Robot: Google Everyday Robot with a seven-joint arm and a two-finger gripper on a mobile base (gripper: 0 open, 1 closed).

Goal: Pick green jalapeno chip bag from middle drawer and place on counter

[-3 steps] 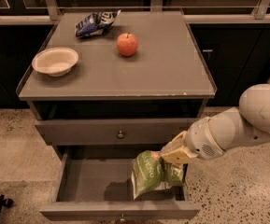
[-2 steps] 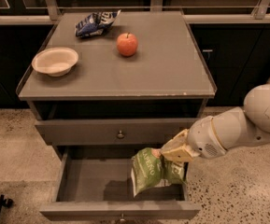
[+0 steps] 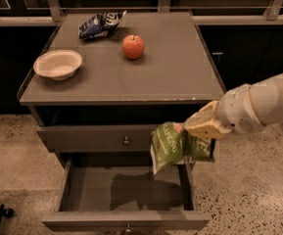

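Camera view gives us speckled stone floor [image 3: 13, 146] at left, with a dark object at the bottom corner cut off. On the smooth grey square counter [image 3: 170, 77] we see a pale shallow bowl [image 3: 58, 64], a blue-and-white chip bag [image 3: 99, 24] and a red apple [image 3: 133, 46]. Below, the wide grey middle drawer [image 3: 82, 192] stands pulled out, its knob cut by the lower edge. The crumpled green jalapeno chip bag [image 3: 169, 146] hangs above the drawer's right side, under the counter's front edge. The tan two-finger gripper [image 3: 186, 128] is clamped on the bag's top, hiding part of it.
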